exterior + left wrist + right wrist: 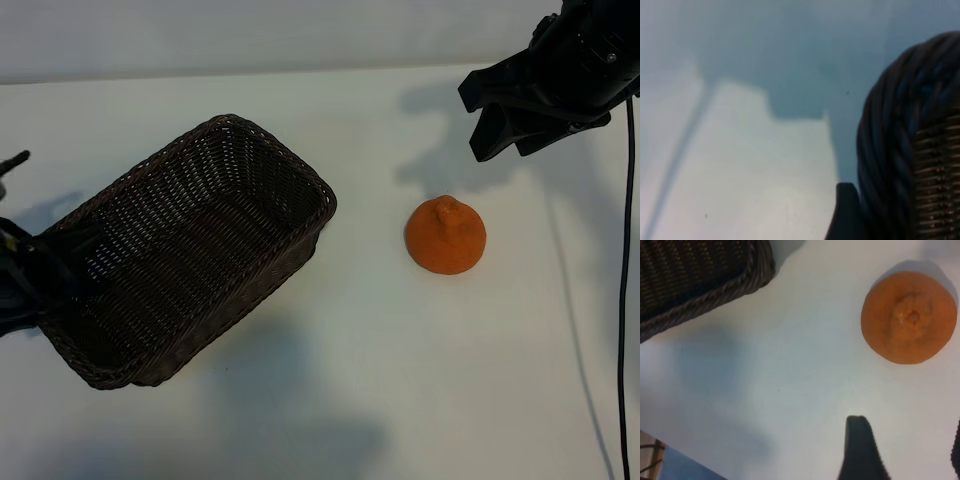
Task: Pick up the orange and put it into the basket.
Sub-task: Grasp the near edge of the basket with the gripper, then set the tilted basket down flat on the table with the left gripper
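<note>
My left gripper sits spread wide at the near corner of the basket, which holds nothing, while the orange rests on the table beside it, below my unclenched right gripper.

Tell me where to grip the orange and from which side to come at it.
Come from above and close the fingers across the widest part of the orange, below its raised knob. It sits alone on the table, knob up, well clear of the basket, so both flanks look free; the round sides should centre it.
</note>
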`<state>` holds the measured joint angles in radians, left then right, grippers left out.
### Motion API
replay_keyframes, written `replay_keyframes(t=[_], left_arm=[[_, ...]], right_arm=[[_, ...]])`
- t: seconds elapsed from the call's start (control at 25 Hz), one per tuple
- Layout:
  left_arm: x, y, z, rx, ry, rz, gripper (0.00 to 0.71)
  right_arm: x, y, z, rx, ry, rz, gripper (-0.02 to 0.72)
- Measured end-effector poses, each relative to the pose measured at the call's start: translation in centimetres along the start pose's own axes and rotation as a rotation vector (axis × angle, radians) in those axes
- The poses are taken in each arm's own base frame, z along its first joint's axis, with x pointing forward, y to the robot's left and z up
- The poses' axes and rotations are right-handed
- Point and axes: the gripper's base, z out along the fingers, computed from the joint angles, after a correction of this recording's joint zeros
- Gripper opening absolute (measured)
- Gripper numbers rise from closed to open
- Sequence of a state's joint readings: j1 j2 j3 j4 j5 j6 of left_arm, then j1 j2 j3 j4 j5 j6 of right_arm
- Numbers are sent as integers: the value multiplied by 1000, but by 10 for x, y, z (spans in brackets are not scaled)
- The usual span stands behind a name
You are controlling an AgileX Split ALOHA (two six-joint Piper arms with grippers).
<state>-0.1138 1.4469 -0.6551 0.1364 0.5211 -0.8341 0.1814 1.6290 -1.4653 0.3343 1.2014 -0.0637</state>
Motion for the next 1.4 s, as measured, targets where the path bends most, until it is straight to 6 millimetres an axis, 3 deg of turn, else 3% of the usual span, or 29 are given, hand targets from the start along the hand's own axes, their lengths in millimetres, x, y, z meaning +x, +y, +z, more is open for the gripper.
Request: replay_keyframes(t=[0.44, 0.52, 0.64, 0.72, 1.2, 1.4], left_arm=[[7, -6, 38, 17, 79, -39, 567], [7, -6, 38, 23, 80, -29, 541], [7, -7, 38, 35, 78, -28, 444], [7, -7, 38, 36, 79, 12, 429], [8, -6, 36, 4, 118, 49, 425], [0, -10, 18, 2, 119, 68, 425]], right_arm=[[0, 0, 0, 0, -5, 0, 433], [0, 0, 0, 0, -5, 0, 433], [0, 0, 0, 0, -5, 0, 433], [-1, 0, 0, 0, -7, 0, 433], [-1, 0, 0, 1, -12, 0, 433], [-1, 0, 0, 1, -12, 0, 433]])
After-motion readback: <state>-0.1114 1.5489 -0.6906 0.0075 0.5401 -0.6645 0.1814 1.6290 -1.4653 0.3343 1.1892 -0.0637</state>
